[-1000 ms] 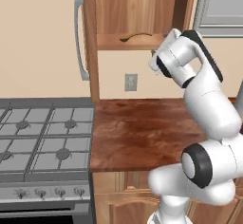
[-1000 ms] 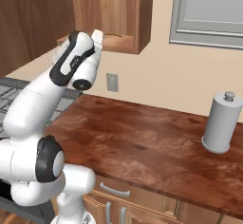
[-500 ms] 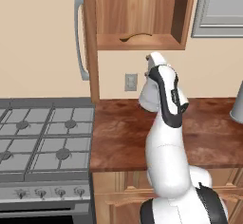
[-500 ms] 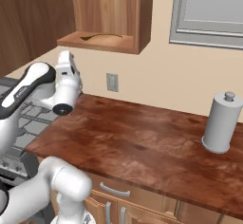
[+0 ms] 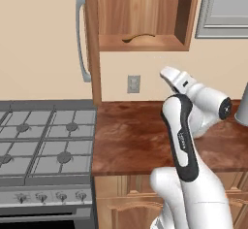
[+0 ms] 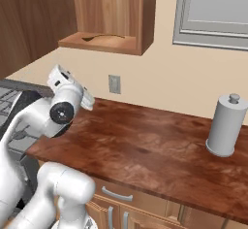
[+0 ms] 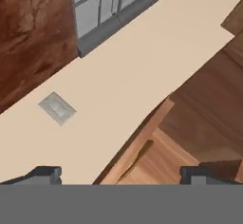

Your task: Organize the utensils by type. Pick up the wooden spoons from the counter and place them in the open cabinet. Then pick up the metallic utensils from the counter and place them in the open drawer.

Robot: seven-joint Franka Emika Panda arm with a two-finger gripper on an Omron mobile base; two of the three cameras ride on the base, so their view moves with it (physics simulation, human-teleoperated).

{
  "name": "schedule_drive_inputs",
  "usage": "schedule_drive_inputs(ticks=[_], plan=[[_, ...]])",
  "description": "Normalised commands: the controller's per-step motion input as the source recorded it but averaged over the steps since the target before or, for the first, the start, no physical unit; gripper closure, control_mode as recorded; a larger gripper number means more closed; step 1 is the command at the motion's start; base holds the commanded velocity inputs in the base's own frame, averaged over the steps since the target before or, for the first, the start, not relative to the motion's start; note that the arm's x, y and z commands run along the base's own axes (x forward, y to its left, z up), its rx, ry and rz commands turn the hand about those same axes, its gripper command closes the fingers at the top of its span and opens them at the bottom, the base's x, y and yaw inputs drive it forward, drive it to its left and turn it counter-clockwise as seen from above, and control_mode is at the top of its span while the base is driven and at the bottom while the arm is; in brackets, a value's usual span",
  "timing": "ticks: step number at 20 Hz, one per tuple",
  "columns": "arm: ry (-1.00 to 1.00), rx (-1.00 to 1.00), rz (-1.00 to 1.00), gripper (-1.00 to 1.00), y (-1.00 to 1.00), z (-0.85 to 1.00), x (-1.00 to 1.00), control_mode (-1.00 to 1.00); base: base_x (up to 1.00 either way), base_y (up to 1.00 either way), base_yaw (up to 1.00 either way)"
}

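A: Non-task items, left side. A grey gas stove (image 5: 43, 143) with four burners in sight sits flush against the end of the countertop; a row of knobs (image 5: 48, 196) runs along its front panel.

B: Noted. Wall items?

A: A grey wall outlet (image 5: 133, 84) on the beige wall (image 5: 43, 43), below the wall unit. In the hand view it appears as a small tilted grey plate (image 7: 57, 107).

B: Right side?

A: A grey-framed window (image 6: 213, 7) on the wall. Below it, a grey cylindrical canister (image 6: 226, 125) with a small knob on top stands upright, near the wall.

B: Below the top?

A: Brown base cabinet fronts with curved grey handles (image 6: 116, 194).
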Motion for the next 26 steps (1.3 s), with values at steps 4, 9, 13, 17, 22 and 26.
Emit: schedule_drive_inputs(ticks=[4, 9, 13, 17, 22, 26], plan=[[0.30, -0.67, 0.03, -1.00, -0.38, -0.06, -0.97, -1.00, 0.00, 0.00, 0.00], [0.45, -0.79, 0.00, -1.00, -0.10, -0.15, -0.63, -1.00, 0.00, 0.00, 0.00], [0.38, -0.79, -0.05, -1.00, 0.00, -0.43, -0.52, -1.00, 0.00, 0.00, 0.00], [0.13, -0.47, -0.07, -1.00, 0.00, -0.49, -0.42, -1.00, 0.00, 0.00, 0.00], [-0.03, 0.08, -0.01, -1.00, -0.19, -0.56, -0.50, -1.00, 0.00, 0.00, 0.00], [-0.09, 0.28, 0.02, -1.00, -0.37, -0.26, -0.50, -1.00, 0.00, 0.00, 0.00]])
